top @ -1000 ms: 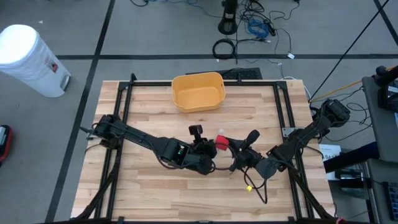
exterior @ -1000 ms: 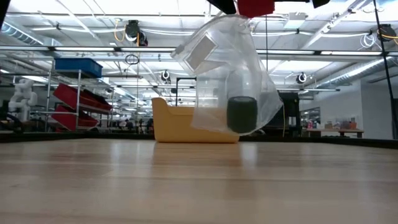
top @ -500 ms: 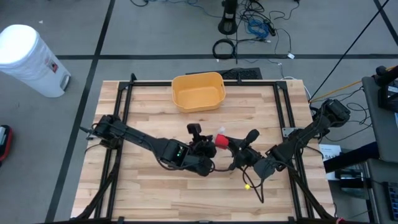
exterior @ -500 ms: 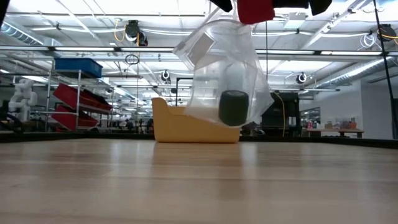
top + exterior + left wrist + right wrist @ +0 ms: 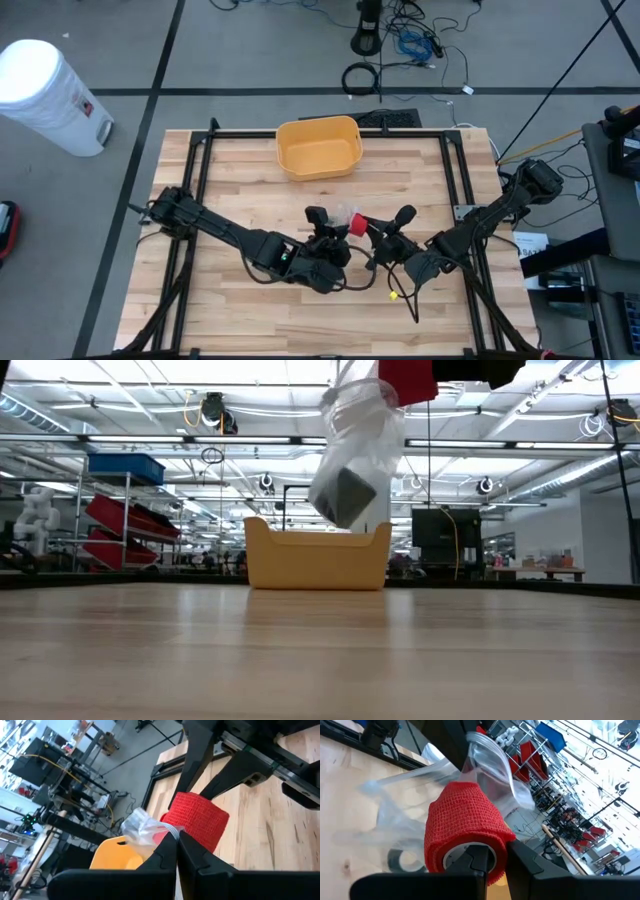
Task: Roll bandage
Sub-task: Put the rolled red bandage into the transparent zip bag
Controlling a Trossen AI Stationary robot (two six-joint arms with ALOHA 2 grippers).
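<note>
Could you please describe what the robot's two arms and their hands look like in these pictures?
Both arms are dark, slender and jointed, rising from bases at the table's side edges. The left hand and the right hand each end in two flat black angular fingers. A small green light shows on the left arm, black cables loop beside both wrists, and something small and yellow sits near the right wrist.

The floor (image 5: pixel 250 60) is grey with dark lines across it. A big white round bin (image 5: pixel 45 95) stands on it near the light wooden table (image 5: pixel 230 170). Black cables (image 5: pixel 400 45) lie in loops on the floor past the table. The room behind is a large hall with bright ceiling lights (image 5: pixel 130 370). Red bins (image 5: pixel 120 520) and a blue box (image 5: pixel 125 465) sit on metal shelves.
</note>
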